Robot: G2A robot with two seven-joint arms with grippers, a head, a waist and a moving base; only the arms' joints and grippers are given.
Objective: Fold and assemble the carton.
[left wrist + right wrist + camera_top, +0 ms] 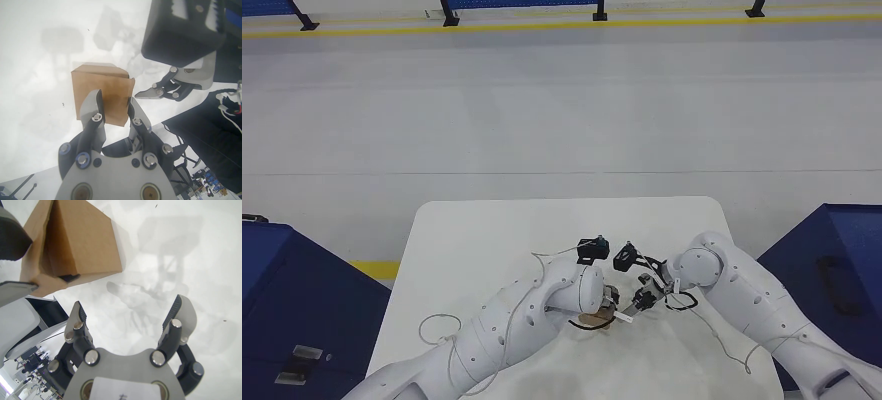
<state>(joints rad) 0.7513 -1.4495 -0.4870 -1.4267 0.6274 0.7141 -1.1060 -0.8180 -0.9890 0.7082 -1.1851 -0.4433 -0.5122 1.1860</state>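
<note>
Brown cardboard carton (pixel 98 81), one end unclosed, sits under the left gripper's fingers; the empty, spread right gripper (pixel 128 301) likely must tuck its flaps next.

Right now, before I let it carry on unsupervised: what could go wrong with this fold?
1. The left gripper doesn't have the carton pinched; a push could twist it or slip it loose.
2. The right gripper hangs open close beside the carton; closing in, a finger might snag the loose end flap and crease it.
</note>
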